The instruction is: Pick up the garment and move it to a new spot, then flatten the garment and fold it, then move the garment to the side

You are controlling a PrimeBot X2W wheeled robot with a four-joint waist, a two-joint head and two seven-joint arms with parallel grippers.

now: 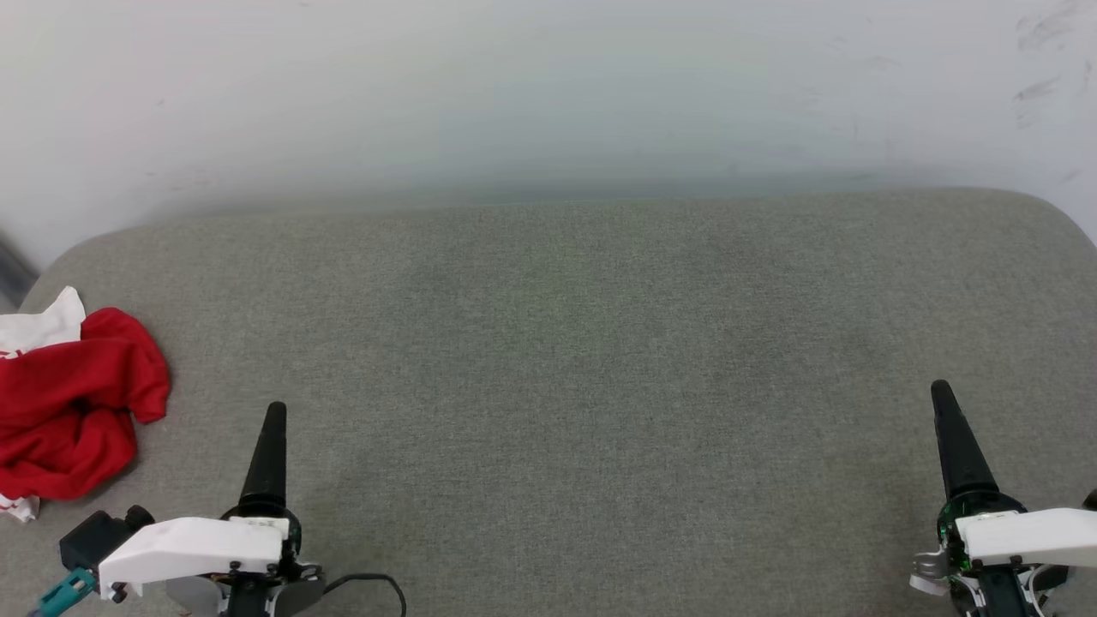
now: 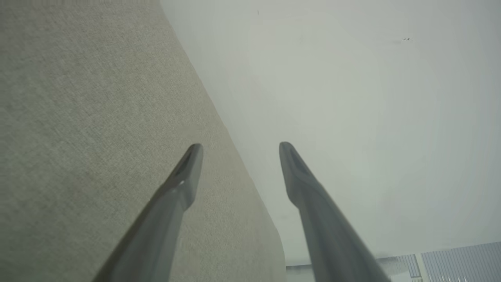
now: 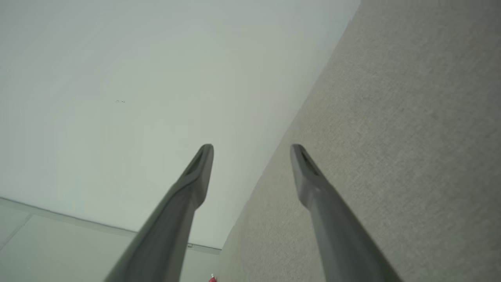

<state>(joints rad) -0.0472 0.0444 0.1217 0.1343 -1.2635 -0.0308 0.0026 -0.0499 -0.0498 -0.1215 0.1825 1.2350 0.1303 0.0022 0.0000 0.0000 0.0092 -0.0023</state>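
I see the garment (image 1: 73, 403) bunched in a red-and-white heap at the left edge of the head frame, lying on the grey fabric surface (image 1: 548, 343). My left gripper (image 2: 238, 147), at lower left, is near the garment but not touching it. Its 2 fingers are spread and empty. My right gripper (image 3: 252, 147), at lower right and well apart from the garment, is also released and holds nothing.

light: even, soft | shadows: faint | wrist views: blurred
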